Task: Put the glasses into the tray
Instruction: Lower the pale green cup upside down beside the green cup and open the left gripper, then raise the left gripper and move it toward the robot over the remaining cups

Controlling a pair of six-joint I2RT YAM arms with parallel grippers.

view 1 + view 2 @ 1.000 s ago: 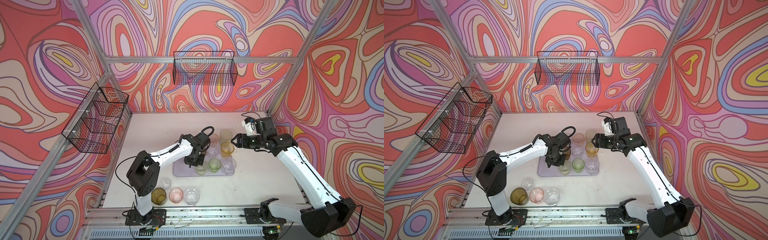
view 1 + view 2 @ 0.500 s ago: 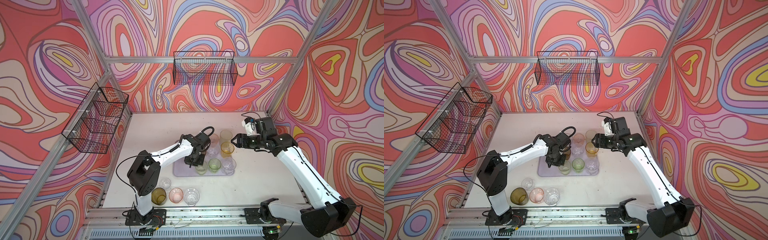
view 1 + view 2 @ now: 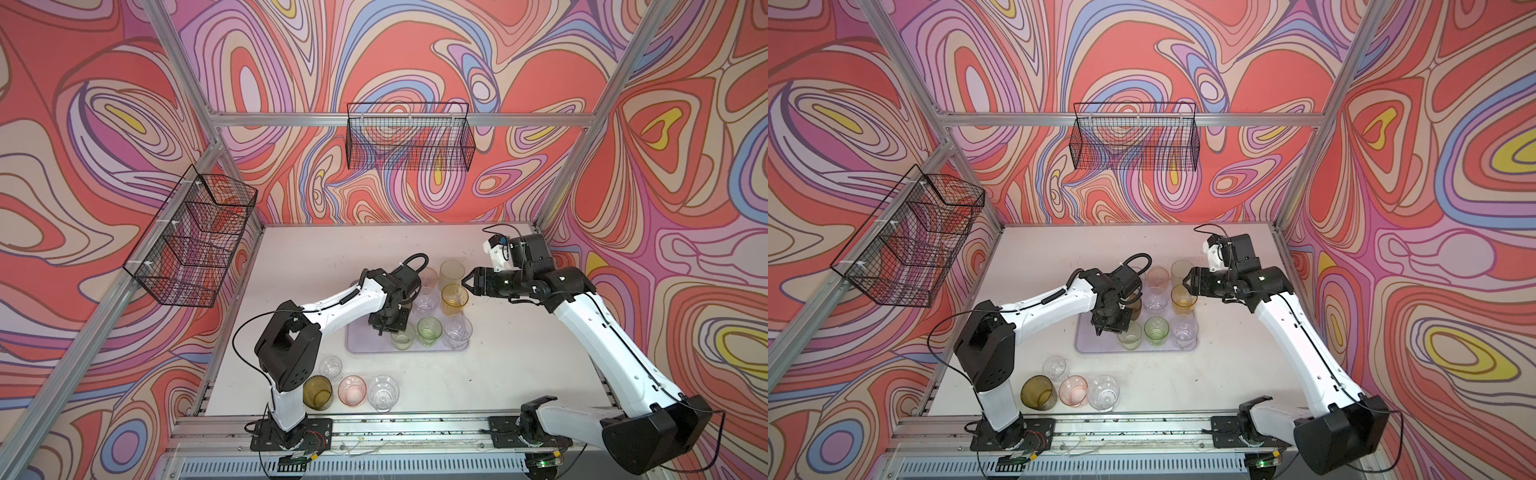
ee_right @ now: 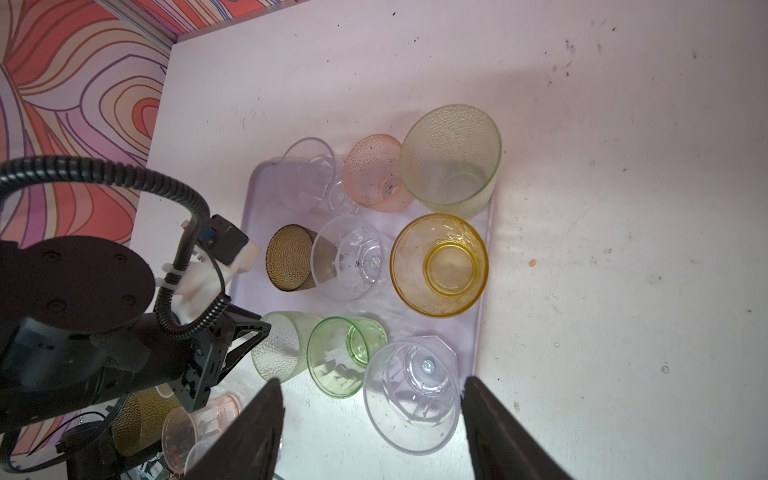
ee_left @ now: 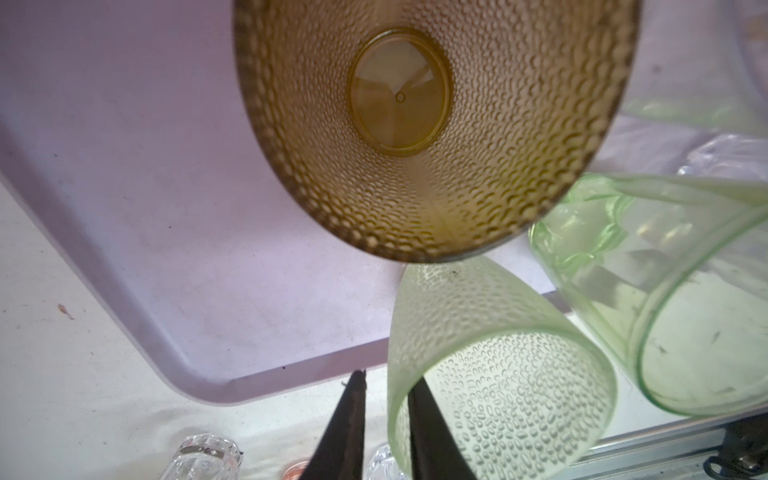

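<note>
Roughly: white table [image 3: 457, 382], lilac tray [image 3: 360, 343] mid-table, about nine glasses standing in it. Left gripper [image 5: 386, 399] is low over the tray's near-left part. Its jaws are slightly parted astride the rim of the pale green dimpled glass [image 3: 402, 337], one finger inside and a gap showing outside. I judge this a set-down at its end. Right gripper [image 3: 469, 281] hovers beside the yellow glass [image 3: 454, 297], jaws spread wide, empty.

Outside the tray, near the front edge: olive glass [image 3: 318, 392], pink glass [image 3: 352, 390], wide clear glass [image 3: 383, 392], small clear glass [image 3: 331, 366].

Next: left lifts straight up off the rim without tipping the glass, then goes for that front group.
</note>
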